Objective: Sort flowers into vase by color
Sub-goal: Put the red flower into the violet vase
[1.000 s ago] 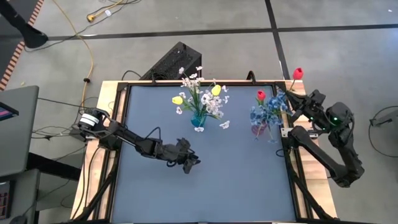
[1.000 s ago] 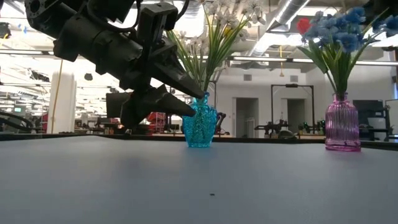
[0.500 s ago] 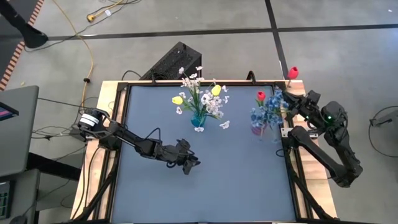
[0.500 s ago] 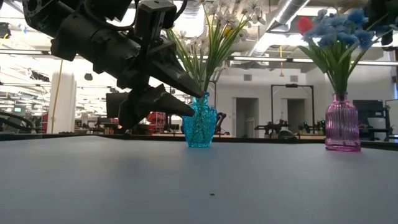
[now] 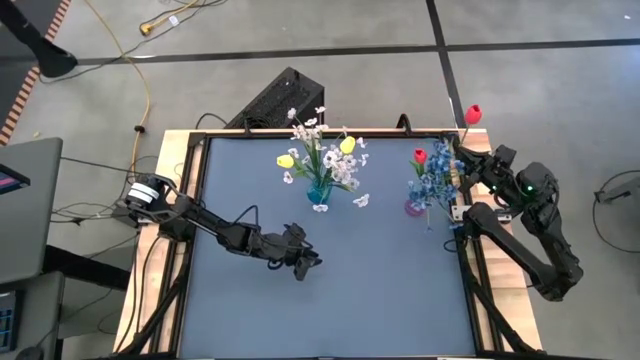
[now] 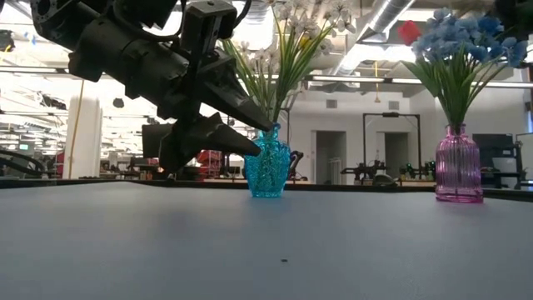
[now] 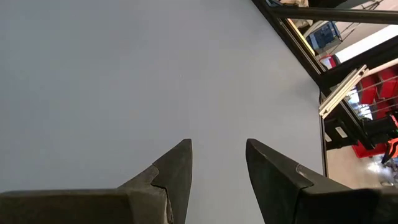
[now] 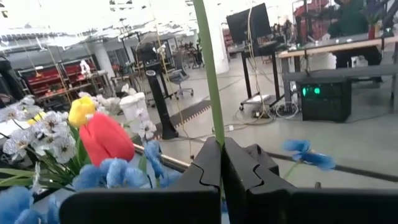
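Observation:
My right gripper (image 5: 461, 163) is at the table's right edge, beside the pink vase (image 5: 412, 208), and is shut on a red tulip's stem. That tulip's bud (image 5: 473, 113) is beyond the table's far right corner. The pink vase (image 6: 459, 165) holds blue sprays (image 5: 433, 182) and another red tulip (image 8: 106, 138). The blue vase (image 5: 319, 191) holds white sprays (image 5: 340, 170) and yellow tulips (image 5: 347, 145). My left gripper (image 5: 306, 262) is open above bare table near the middle, with nothing between its fingers (image 7: 177, 168). My right gripper pinches the red tulip's green stem (image 8: 212, 124) between its two shut fingers (image 8: 208, 163). The fingers reach in level from the table's right side and lie across the stem. The tulip is lifted clear, its bud above the fingers. The stem's lower end is hidden.
A single white blossom (image 5: 361, 200) hangs over the table between the two vases. The dark table has a black frame rim (image 5: 470, 270) along its edges. Bare table surface (image 5: 380, 290) stretches across the near half.
My right gripper has moved a little toward the table's left, toward the pink vase, carrying the red tulip with it; the bud has shifted the same way. The blue sprays in the pink vase have shifted slightly. My left arm has kept still.

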Available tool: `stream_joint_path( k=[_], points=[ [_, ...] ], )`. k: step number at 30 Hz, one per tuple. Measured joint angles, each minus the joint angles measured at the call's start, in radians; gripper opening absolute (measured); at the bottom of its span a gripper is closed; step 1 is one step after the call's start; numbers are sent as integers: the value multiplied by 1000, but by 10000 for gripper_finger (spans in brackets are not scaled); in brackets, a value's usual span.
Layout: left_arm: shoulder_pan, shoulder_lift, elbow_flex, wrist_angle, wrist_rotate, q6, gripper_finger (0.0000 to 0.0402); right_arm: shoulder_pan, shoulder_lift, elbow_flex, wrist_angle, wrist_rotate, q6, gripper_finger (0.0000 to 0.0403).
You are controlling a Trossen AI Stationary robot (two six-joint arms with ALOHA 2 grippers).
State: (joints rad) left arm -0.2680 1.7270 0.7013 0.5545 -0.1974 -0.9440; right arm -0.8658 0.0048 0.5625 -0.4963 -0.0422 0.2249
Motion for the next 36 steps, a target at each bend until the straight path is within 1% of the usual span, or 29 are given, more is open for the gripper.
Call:
stream_joint_path(
  k=[7, 13, 36],
  points=[
    [0, 0, 0, -7, 0, 0, 139, 0, 0, 0, -18, 0, 9, 24],
    [0, 0, 0, -11, 0, 0, 139, 0, 0, 0, -84, 0, 14, 24],
    [0, 0, 0, -11, 0, -3, 139, 0, 0, 0, -98, -13, 3, 24]
  ],
)
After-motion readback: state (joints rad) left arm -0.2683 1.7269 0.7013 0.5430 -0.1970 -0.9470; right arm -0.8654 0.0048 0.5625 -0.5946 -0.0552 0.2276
